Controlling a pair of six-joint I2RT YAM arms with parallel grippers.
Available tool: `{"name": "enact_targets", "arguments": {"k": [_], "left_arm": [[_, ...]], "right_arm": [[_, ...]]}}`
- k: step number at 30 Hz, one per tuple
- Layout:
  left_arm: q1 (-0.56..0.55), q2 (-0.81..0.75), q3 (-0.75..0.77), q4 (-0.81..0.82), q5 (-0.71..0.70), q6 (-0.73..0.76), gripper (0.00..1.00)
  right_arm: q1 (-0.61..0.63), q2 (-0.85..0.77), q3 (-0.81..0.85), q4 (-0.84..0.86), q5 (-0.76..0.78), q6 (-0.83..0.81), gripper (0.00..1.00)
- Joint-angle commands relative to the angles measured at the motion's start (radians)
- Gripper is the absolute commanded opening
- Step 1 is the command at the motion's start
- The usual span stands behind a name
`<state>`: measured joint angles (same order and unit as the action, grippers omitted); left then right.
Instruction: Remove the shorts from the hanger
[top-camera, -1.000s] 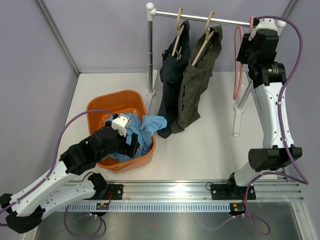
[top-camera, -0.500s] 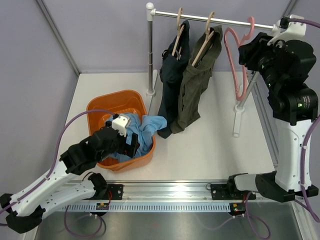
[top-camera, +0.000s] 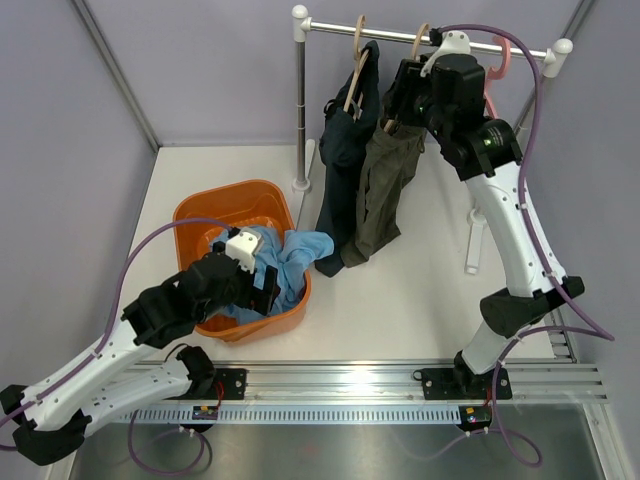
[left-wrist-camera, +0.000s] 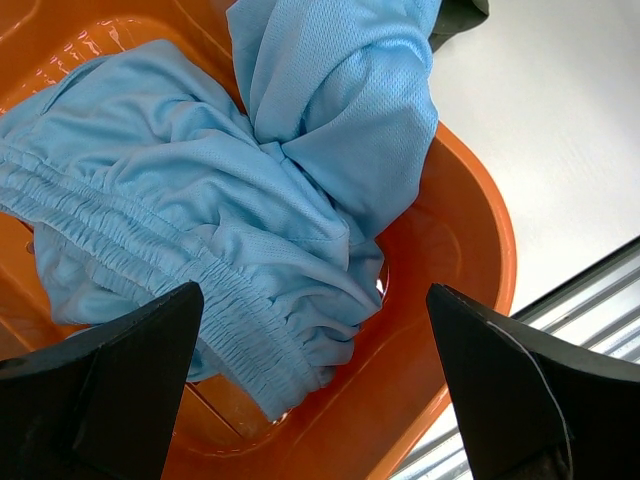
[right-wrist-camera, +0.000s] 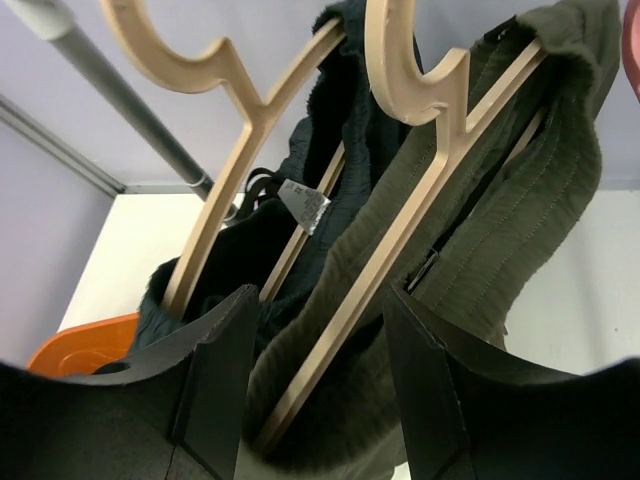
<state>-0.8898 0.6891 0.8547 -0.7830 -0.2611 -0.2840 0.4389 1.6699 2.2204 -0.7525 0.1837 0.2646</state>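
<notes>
The light blue shorts (top-camera: 285, 262) lie bunched in the orange tub (top-camera: 215, 213); they fill the left wrist view (left-wrist-camera: 230, 190). My left gripper (top-camera: 262, 288) hangs open just above them, holding nothing. The olive green shorts (top-camera: 385, 190) and the dark navy shorts (top-camera: 343, 150) hang on wooden hangers (right-wrist-camera: 420, 215) from the rail (top-camera: 330, 27). My right gripper (top-camera: 407, 95) is open at the top of the olive shorts (right-wrist-camera: 500, 230), its fingers (right-wrist-camera: 220, 380) on either side of that hanger's arm and the waistband. The navy shorts (right-wrist-camera: 300, 230) hang just to the left.
An empty pink hanger (top-camera: 497, 60) hangs on the rail to the right of my right arm. The rail's posts stand at the back left (top-camera: 300, 110) and at the right (top-camera: 475, 235). The white table (top-camera: 400, 290) runs between the tub and the right post.
My right arm has swung left from the pink hanger at the rail's right end to the olive shorts' hanger. The left arm has not moved.
</notes>
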Motion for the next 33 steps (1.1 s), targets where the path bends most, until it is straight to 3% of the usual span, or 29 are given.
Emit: {"name": "enact_targets", "arguments": {"k": [1,10,24,33], "left_arm": [[-0.006,0.0,-0.005,0.044,0.008,0.008,0.99],[-0.008,-0.016,-0.009,0.047,0.011,0.009,0.99],[-0.012,-0.01,-0.009,0.048,0.013,0.009,0.99],[-0.017,-0.008,-0.009,0.047,0.011,0.009,0.99]], "right_arm": [[0.015,0.011,0.052,0.111,0.101,0.012,0.61],[0.018,0.047,-0.033,0.255,0.304,-0.033,0.64],[0.02,0.232,0.122,0.269,0.425,-0.102,0.69],[0.017,0.271,0.136,0.282,0.487,-0.114,0.64]]}}
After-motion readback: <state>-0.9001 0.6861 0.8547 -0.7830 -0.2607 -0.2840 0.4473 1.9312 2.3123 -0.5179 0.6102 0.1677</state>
